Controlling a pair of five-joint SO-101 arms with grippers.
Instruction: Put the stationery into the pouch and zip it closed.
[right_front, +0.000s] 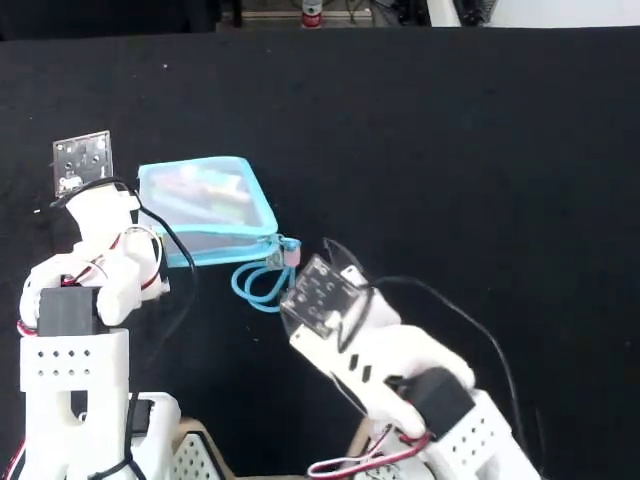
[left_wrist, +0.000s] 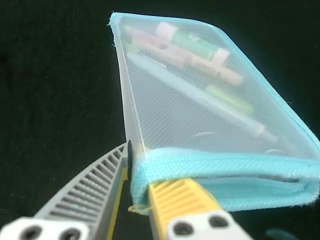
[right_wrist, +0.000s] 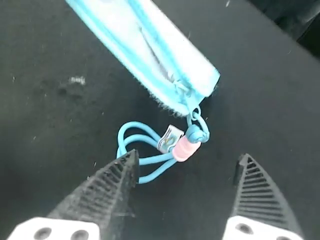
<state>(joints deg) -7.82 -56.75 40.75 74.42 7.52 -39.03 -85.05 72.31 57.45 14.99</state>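
**Pouch** (right_front: 205, 205): translucent mesh with turquoise trim, held up off the black tabletop (right_front: 450, 150), toward the left side in the high view. Holds the stationery (left_wrist: 200, 55): several pens or markers in green, peach and pale blue, side by side along the pouch's length and visible through the mesh.

**Left claw** (left_wrist: 137, 170): clamped on the pouch at one corner of its zip edge. Yellow finger (left_wrist: 180, 200) with its tip tucked behind the turquoise tape, grey ribbed finger (left_wrist: 95, 185) against the pouch's other face. Sits at the pouch's end nearest the left arm.

**Zip slider** (right_wrist: 192, 97): at the opposite corner of the pouch, against the end of the tape. Carries a ring, a knot, a pink bead (right_wrist: 184, 148) and a looped turquoise cord (right_wrist: 135, 150) with a small white tag. All hanging slack from that corner.

**Right claw** (right_wrist: 189, 157): apart, with the black ribbed fingers (right_wrist: 115, 185) spread to either side of the bead and cord, gripping nothing. Touching the cord or clear of it: cannot tell. In the high view, placed just beside the pouch's slider corner, with the cord's loop between the two arms.
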